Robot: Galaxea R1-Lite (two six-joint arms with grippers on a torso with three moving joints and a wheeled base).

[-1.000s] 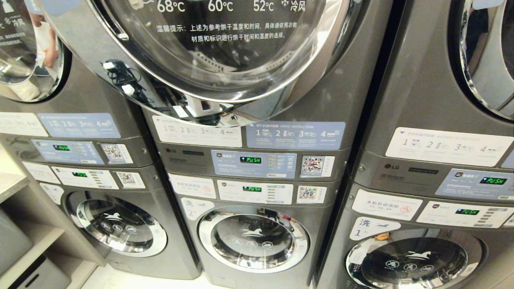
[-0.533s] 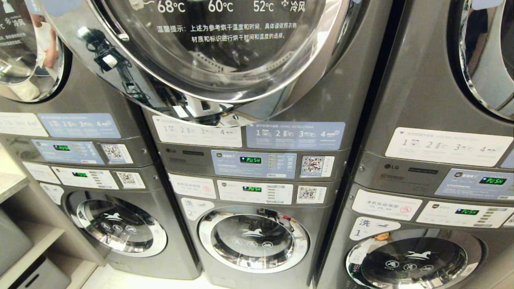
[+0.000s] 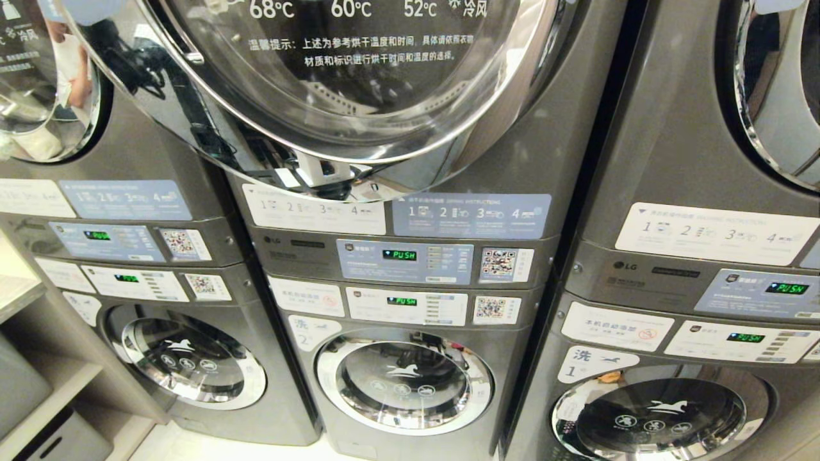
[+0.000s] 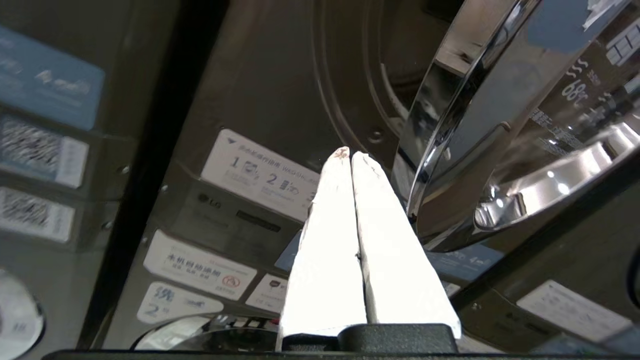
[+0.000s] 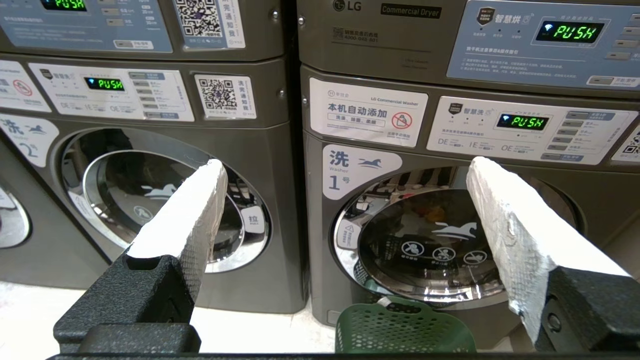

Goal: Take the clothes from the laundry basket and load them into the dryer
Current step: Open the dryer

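Both grippers share one build: the left gripper (image 4: 350, 155) and right gripper (image 5: 345, 170) carry white, rough-textured tapered fingers (image 5: 505, 220) in grainy black mounts.

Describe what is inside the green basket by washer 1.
Only the basket's green mesh rim and wall show, on the floor before washer 1. Its inside cannot be seen, so any clothes are hidden.
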